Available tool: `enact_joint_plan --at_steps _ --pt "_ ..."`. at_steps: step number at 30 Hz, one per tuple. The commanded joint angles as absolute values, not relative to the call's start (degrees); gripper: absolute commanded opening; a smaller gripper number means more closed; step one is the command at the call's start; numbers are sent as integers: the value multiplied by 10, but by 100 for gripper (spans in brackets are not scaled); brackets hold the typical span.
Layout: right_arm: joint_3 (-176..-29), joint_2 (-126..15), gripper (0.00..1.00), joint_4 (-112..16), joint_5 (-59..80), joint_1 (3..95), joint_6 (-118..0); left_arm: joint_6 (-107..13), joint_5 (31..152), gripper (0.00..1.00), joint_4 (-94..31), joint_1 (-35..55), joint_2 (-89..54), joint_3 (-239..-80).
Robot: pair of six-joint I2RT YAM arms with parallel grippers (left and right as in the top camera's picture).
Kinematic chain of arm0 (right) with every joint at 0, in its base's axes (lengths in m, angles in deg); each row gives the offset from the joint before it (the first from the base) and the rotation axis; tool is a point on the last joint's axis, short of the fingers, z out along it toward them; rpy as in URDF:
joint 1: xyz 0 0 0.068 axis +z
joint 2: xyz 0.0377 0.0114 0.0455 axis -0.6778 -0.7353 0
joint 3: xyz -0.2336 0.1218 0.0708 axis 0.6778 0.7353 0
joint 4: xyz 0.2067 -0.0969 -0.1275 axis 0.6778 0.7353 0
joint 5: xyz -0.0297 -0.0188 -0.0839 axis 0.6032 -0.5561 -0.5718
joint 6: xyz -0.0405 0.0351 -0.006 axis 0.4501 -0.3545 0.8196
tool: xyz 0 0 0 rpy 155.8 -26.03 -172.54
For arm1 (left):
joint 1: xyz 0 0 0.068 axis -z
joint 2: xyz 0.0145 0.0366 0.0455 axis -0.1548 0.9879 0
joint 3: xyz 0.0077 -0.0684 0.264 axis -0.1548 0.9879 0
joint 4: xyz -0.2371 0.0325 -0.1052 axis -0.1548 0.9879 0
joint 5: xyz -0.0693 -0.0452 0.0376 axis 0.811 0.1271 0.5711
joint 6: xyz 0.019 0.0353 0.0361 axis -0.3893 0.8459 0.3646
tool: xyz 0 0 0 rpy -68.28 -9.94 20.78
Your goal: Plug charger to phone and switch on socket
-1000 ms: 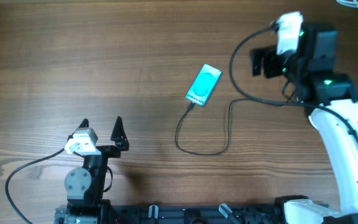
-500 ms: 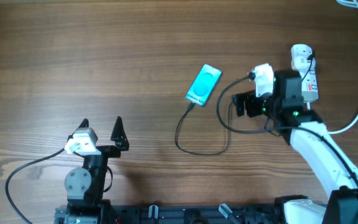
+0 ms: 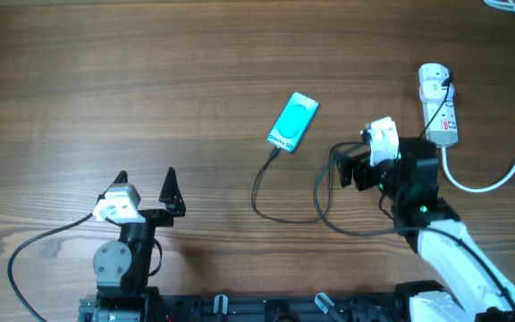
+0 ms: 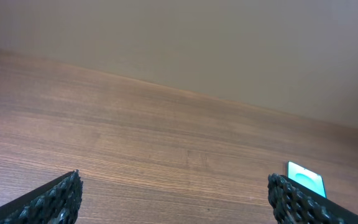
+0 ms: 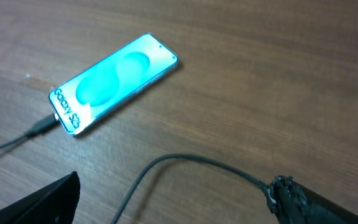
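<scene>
The right gripper (image 3: pixel 339 167) hangs wide open and empty, right of centre, just beside the charger (image 3: pixel 256 195) loop. The cable's tip meets the lower end of the phone (image 3: pixel 292 122), at mid-frame. The socket (image 3: pixel 438 103) lies at upper right. The left gripper (image 3: pixel 146 183), at lower left, also gapes wide.
</scene>
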State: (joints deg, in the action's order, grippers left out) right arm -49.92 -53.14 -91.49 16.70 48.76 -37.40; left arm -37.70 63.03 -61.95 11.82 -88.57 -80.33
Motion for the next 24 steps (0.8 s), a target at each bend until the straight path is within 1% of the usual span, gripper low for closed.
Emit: enact_joint_plan --at_steps 1,14,19,24 --pt "-443 -509 100 -959 177 490 -378 -365 627 100 -619 119 -892 -801" --pt "-291 -396 100 -1076 177 490 -403 -366 627 100 -619 119 -892 -801" --pt "-289 -356 100 -1056 175 490 -402 -365 627 100 -619 119 -892 -801" --pt "-289 -301 100 -998 163 490 -402 -365 627 100 -619 119 -892 -801"
